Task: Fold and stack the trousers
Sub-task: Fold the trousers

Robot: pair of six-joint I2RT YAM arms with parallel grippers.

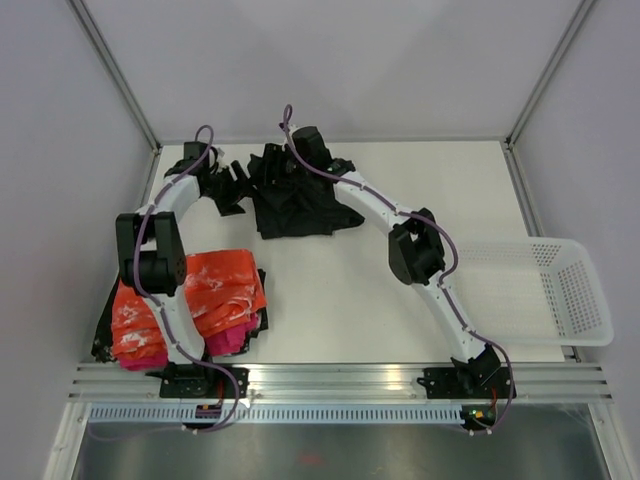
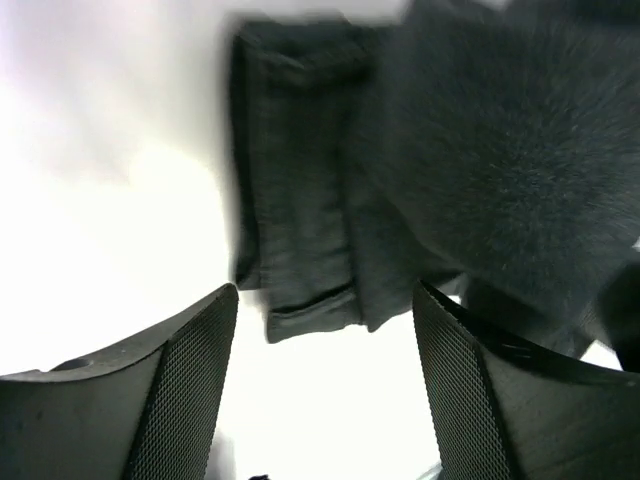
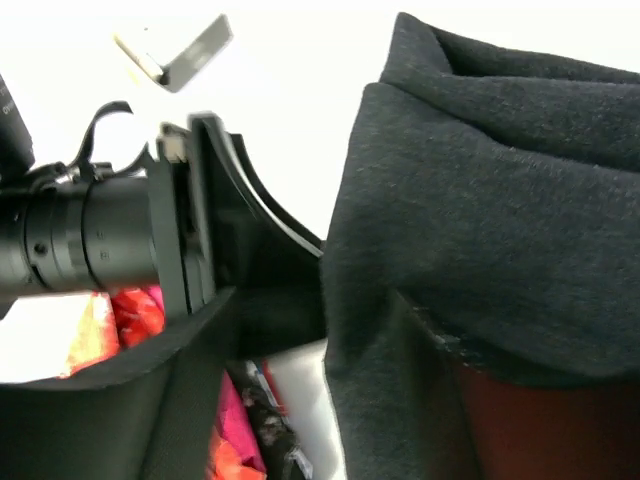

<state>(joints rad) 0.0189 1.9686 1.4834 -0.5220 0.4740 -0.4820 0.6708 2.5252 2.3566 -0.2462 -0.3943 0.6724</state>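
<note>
The left hand (image 2: 325,400) is seen held wide open, its two fingers (image 2: 195,395) far apart, and nothing is held between them. Just past its tips a folded end of the trousers (image 2: 400,150) is seen lying flat on the white table (image 2: 110,200). The right hand (image 3: 335,420) is found at the far side of the same heap. Both of its fingers (image 3: 150,420) show, standing apart, one of them over the black cloth, so the cloth is not gripped. From the right wrist, the left arm (image 3: 90,240) is seen close by on the other side of the cloth. In the top view the trousers (image 1: 295,205) are bunched up in a loose pile at the far middle of the table (image 1: 340,300), between the two hands, with the left hand (image 1: 225,185) at their left edge and the right hand (image 1: 285,165) over their far edge. Nearer the arm bases, on the left, an orange-and-white garment (image 1: 205,295) is laid on top of a pink garment (image 1: 235,340) and a black one, partly under the left arm. A white basket (image 1: 585,300) is set at the right edge, well apart from the trousers. Counted up: two hands, one pair of trousers, at least three other garments, one basket.
</note>
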